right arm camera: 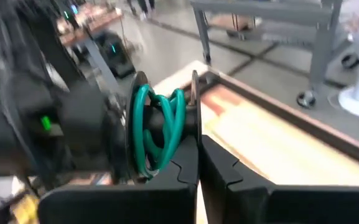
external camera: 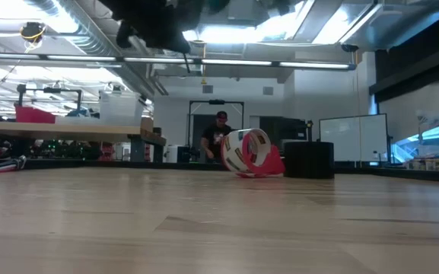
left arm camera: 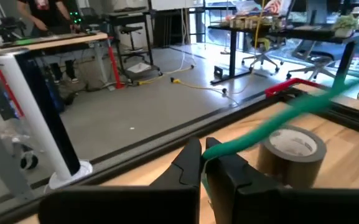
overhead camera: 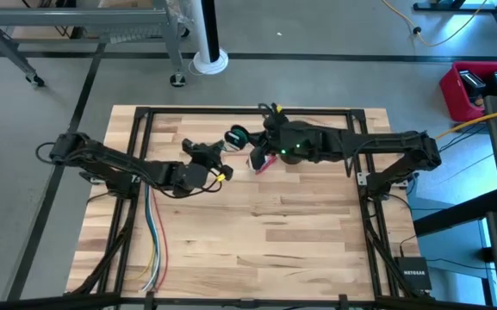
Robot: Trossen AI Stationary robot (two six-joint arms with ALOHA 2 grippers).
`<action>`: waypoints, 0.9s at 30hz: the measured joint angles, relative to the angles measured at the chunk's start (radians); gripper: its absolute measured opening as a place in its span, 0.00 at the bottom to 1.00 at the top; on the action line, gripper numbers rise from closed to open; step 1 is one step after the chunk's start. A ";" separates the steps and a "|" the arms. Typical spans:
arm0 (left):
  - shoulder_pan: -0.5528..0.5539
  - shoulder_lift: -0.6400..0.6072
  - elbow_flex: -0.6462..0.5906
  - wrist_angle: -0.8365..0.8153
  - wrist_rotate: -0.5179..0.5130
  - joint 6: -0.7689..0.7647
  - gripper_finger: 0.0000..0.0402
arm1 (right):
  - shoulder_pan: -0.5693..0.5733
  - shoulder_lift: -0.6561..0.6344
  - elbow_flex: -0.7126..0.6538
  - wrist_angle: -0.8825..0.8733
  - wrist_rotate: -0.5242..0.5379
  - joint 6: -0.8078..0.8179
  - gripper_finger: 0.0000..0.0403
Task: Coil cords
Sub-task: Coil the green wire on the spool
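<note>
Pinching the green cord [left arm camera: 272, 127] well above the tape roll [left arm camera: 291, 152], the left gripper [left arm camera: 209, 167] has jaws pressed together; the right gripper [right arm camera: 198, 163], jaws clamped on the rim of the cord's spool, is high above the roll too.

Likely robotics lab — workbenches [left arm camera: 55, 40], whiteboard [external camera: 352, 137], exposed ceiling ducts [external camera: 59, 15]

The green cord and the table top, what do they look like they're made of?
The cord: likely a wire in smooth green plastic or rubber sheath, going by its even colour, slight sheen and soft bends. It is shut in the left gripper, with loops on a spool held by the right gripper. The table top: pale wooden planks, apparently sealed, with visible grain and board seams.
</note>
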 joint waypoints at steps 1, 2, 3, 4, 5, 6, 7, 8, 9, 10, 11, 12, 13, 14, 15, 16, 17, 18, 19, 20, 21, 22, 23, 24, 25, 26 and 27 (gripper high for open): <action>0.000 -0.014 0.000 -0.013 -0.002 0.000 0.00 | 0.006 0.000 0.000 -0.028 0.000 0.012 0.01; 0.000 -0.029 0.000 -0.030 -0.003 0.000 0.00 | 0.012 -0.001 0.000 -0.052 0.000 0.028 0.01; 0.000 -0.042 0.000 -0.043 -0.003 0.000 0.00 | 0.018 -0.001 0.000 -0.084 0.000 0.045 0.01; 0.001 -0.055 0.000 -0.051 -0.003 0.001 0.00 | 0.023 0.000 0.000 -0.116 -0.001 0.058 0.01; 0.002 -0.068 0.000 -0.063 -0.003 0.005 0.00 | 0.030 0.003 0.000 -0.141 0.000 0.079 0.01; 0.004 -0.079 0.000 -0.066 -0.003 0.017 0.00 | 0.036 0.007 0.000 -0.159 0.000 0.099 0.01; 0.006 -0.088 0.000 -0.063 -0.003 0.030 0.00 | 0.042 0.009 -0.002 -0.171 0.000 0.112 0.01; 0.009 -0.096 0.000 -0.063 -0.002 0.042 0.00 | 0.050 0.010 -0.012 -0.171 -0.002 0.126 0.01; 0.012 -0.101 0.000 -0.061 0.003 0.053 0.00 | 0.057 0.010 -0.026 -0.166 -0.007 0.132 0.01; 0.015 -0.104 0.000 -0.062 0.012 0.061 0.00 | 0.064 0.010 -0.037 -0.154 -0.013 0.140 0.01; 0.018 -0.107 0.000 -0.062 0.026 0.070 0.00 | 0.070 0.010 -0.045 -0.147 -0.019 0.154 0.01; 0.023 -0.107 0.000 -0.062 0.041 0.076 0.00 | 0.076 0.010 -0.053 -0.139 -0.024 0.163 0.01; 0.027 -0.107 0.000 -0.062 0.058 0.078 0.00 | 0.083 0.010 -0.059 -0.130 -0.028 0.173 0.01; 0.032 -0.107 0.000 -0.063 0.071 0.079 0.00 | 0.090 0.010 -0.067 -0.113 -0.030 0.178 0.01; 0.038 -0.107 0.000 -0.065 0.082 0.079 0.00 | 0.098 0.010 -0.075 -0.095 -0.030 0.182 0.01; 0.044 -0.107 0.000 -0.064 0.092 0.079 0.00 | 0.107 0.010 -0.084 -0.080 -0.030 0.183 0.01; 0.050 -0.107 0.000 -0.062 0.103 0.079 0.00 | 0.113 0.010 -0.092 -0.076 -0.030 0.184 0.01; 0.055 -0.107 0.000 -0.059 0.116 0.079 0.00 | 0.117 0.013 -0.102 -0.069 -0.029 0.191 0.01; 0.058 -0.107 0.000 -0.049 0.134 0.080 0.00 | 0.118 0.015 -0.109 -0.064 -0.030 0.205 0.01; 0.062 -0.107 0.000 -0.039 0.156 0.079 0.00 | 0.118 0.020 -0.116 -0.061 -0.031 0.214 0.01; 0.065 -0.107 0.000 -0.027 0.178 0.080 0.00 | 0.117 0.027 -0.121 -0.062 -0.031 0.222 0.01; 0.065 -0.107 0.000 -0.016 0.201 0.078 0.00 | 0.115 0.032 -0.127 -0.061 -0.031 0.231 0.01; 0.065 -0.107 0.000 -0.012 0.219 0.075 0.00 | 0.114 0.042 -0.132 -0.060 -0.033 0.234 0.01; 0.065 -0.107 0.000 -0.008 0.231 0.073 0.00 | 0.114 0.050 -0.135 -0.060 -0.033 0.235 0.01; 0.064 -0.107 0.000 0.000 0.246 0.073 0.00 | 0.114 0.060 -0.137 -0.055 -0.033 0.235 0.01; 0.064 -0.107 0.000 0.005 0.260 0.071 0.00 | 0.115 0.069 -0.141 -0.043 -0.033 0.235 0.01; 0.063 -0.107 0.000 0.012 0.275 0.066 0.00 | 0.114 0.077 -0.144 -0.027 -0.033 0.234 0.01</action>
